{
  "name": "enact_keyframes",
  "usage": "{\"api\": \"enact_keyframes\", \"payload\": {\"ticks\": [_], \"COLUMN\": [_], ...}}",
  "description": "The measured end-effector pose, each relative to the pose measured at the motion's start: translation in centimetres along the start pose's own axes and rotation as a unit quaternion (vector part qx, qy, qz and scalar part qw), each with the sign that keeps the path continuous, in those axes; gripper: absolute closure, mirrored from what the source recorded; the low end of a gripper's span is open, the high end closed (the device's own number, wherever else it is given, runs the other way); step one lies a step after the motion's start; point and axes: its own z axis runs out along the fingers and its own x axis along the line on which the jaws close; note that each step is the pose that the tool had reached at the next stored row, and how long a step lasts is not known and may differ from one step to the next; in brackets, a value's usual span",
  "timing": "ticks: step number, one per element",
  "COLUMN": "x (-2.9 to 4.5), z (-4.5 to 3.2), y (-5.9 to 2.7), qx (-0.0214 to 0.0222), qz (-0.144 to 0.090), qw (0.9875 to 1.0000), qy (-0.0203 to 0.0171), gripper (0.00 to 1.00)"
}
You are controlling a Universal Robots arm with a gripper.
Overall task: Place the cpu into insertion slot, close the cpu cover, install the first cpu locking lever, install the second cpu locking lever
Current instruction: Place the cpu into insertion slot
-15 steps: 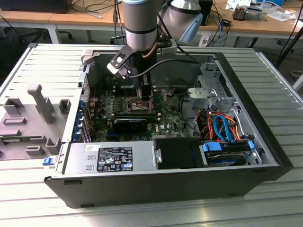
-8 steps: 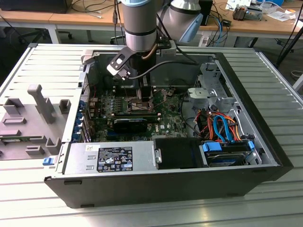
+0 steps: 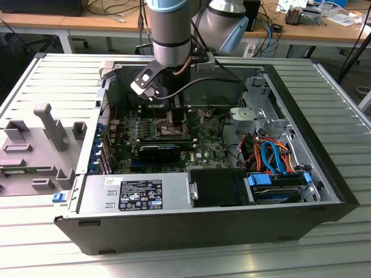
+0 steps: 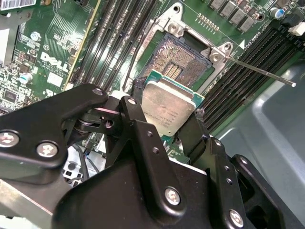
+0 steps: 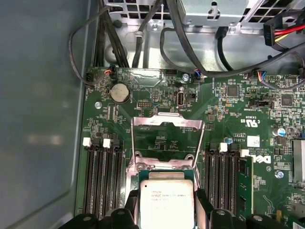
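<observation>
We see an open computer case (image 3: 232, 231); the arm reaches down into it. In the second wrist view the gripper (image 4: 167, 119) has its black fingers (image 4: 135, 114) clamped on opposite edges of the cpu (image 4: 169, 107); the chip hangs over the near edge of the insertion slot (image 4: 183, 59), not yet seated, and the slot's contact field lies bare. In the first wrist view the cpu cover (image 5: 167, 121) stands swung open beyond the slot; a thin locking lever (image 4: 259, 71) juts out beside it. We judge misalignment the main risk; a tilted or offset chip could catch the rim or bend the contacts; a slipping grip could drop it.
</observation>
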Motion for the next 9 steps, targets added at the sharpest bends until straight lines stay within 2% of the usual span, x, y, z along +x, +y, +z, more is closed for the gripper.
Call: {"api": "enact_keyframes", "payload": {"ticks": [9], "x": [0.01], "z": [0.38], "y": [-0.31], "qx": [0.0], "qz": [0.002], "qw": [1.0], "qy": [-0.0002], "gripper": [0.45]}}
